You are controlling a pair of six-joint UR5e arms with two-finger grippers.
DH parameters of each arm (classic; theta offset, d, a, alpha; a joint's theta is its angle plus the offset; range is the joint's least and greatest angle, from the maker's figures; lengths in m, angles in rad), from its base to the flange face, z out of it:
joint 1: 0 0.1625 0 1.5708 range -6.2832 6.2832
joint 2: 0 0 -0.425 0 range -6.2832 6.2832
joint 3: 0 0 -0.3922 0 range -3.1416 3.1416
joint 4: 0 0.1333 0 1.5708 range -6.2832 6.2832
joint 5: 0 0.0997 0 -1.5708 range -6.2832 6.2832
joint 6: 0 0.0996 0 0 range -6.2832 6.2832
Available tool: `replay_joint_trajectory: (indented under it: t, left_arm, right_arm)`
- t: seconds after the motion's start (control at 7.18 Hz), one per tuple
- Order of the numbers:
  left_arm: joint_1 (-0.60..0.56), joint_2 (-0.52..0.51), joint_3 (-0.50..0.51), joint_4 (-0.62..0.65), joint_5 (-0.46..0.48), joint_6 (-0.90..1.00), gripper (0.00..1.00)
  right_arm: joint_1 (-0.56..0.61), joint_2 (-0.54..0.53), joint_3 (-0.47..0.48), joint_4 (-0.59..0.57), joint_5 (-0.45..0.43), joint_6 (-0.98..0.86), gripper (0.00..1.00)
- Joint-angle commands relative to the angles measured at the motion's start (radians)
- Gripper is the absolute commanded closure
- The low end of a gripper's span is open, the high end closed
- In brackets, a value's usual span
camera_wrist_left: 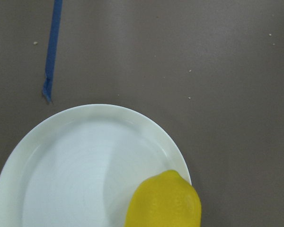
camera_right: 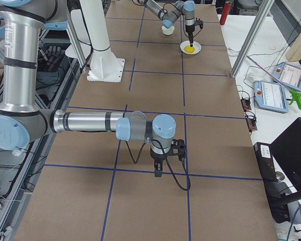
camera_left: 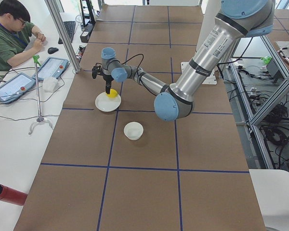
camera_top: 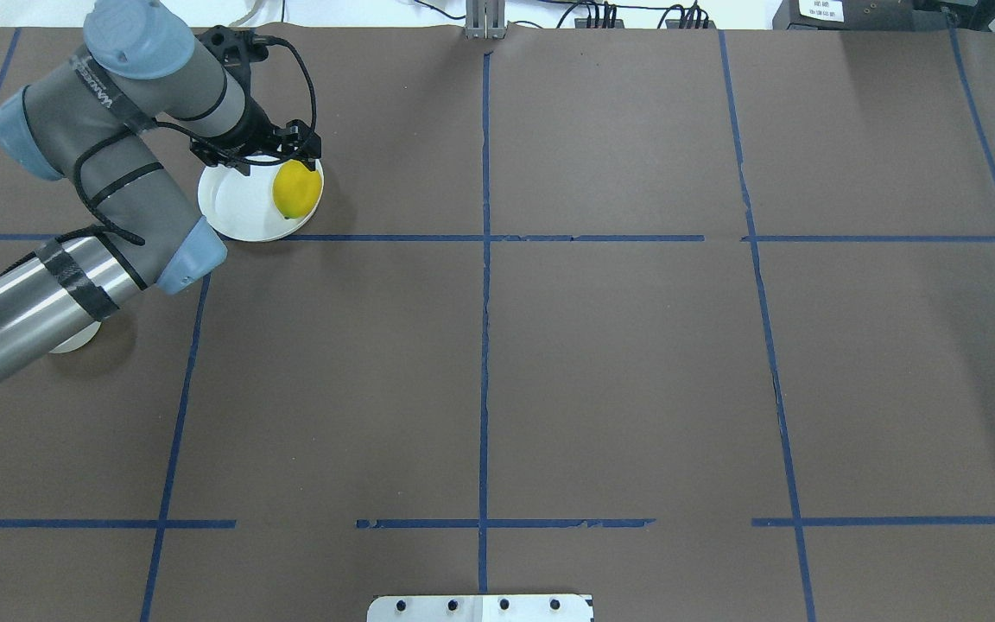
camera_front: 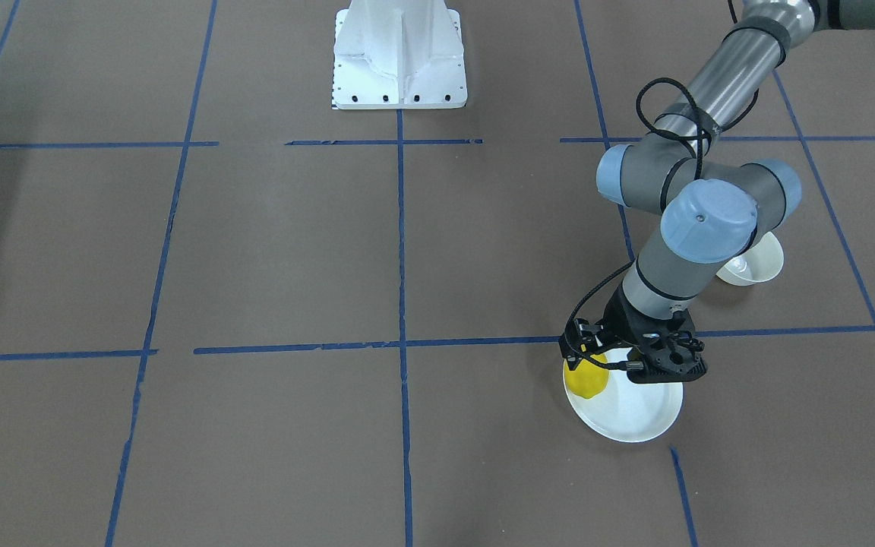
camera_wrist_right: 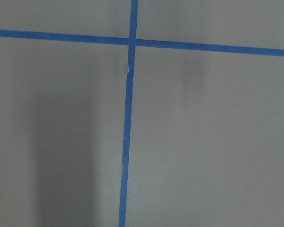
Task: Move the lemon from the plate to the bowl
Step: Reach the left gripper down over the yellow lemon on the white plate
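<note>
Lemon (camera_top: 297,190) at plate (camera_top: 231,206) edge, long axis front-to-back across table (camera_top: 618,363), beneath left gripper (camera_top: 294,157), gripper open.

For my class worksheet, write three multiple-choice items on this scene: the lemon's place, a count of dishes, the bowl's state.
1. Where is the lemon? A in the bowl B on the plate, by its rim C on the bare table
2. How many dishes stand on the table? A one B two C four
3. The bowl is: A empty B holding the lemon C overturned
Answers: 1 B, the overhead view shows it at the plate's edge; 2 B, only plate and bowl; 3 A, the left side view shows its bare inside.
</note>
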Motion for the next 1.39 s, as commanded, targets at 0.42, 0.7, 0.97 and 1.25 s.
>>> replay_joint_trajectory:
  t: [0.42,0.7,0.97,1.25]
  left_arm:
    - [0.032,-0.012,0.097,-0.11,0.008,0.013,0.28]
    - [0.029,-0.01,0.097,-0.109,0.003,0.047,0.67]
    - [-0.019,-0.012,0.09,-0.097,-0.009,0.049,0.78]
    - [-0.088,-0.003,0.056,-0.071,-0.073,0.067,0.8]
  right_arm:
    - [0.0,0.0,0.0,0.0,0.0,0.0,0.0]
    - [0.0,0.0,0.0,0.0,0.0,0.0,0.0]
    - [0.0,0.0,0.0,0.0,0.0,0.0,0.0]
    - [0.0,0.0,0.0,0.0,0.0,0.0,0.0]
